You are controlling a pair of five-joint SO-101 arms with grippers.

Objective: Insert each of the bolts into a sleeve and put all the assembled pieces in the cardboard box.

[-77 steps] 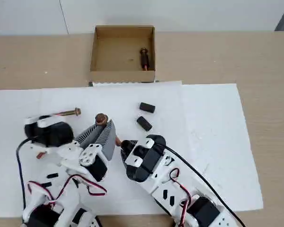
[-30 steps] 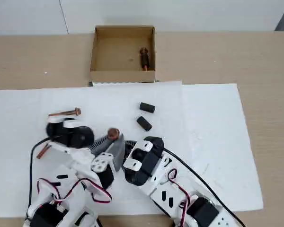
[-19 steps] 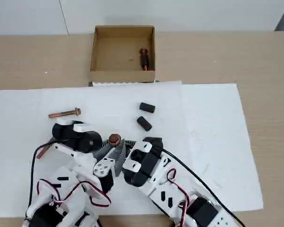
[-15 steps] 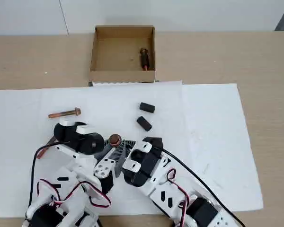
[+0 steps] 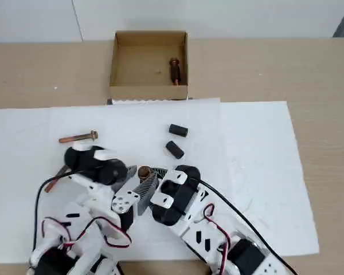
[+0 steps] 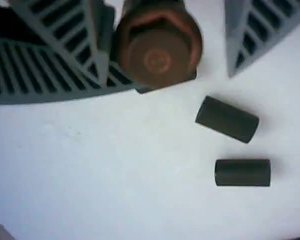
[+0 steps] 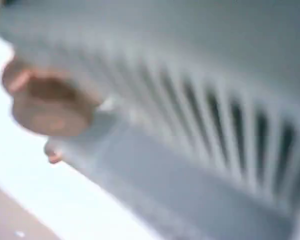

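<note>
High view: right gripper point(image 5: 141, 176) holds one bolt point(image 5: 143, 171); two sleeves point(image 5: 178, 130) point(image 5: 174, 149), two bolts point(image 5: 78, 137) point(image 5: 51, 183) loose; one assembly point(image 5: 175, 70) boxed.

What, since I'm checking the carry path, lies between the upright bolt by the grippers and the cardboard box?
Nothing visible lies on the straight line: bare paper runs from the bolt to the cardboard box. The nearer sleeve and farther sleeve lie just beside that line, and the box's near wall would need clearing.
</note>
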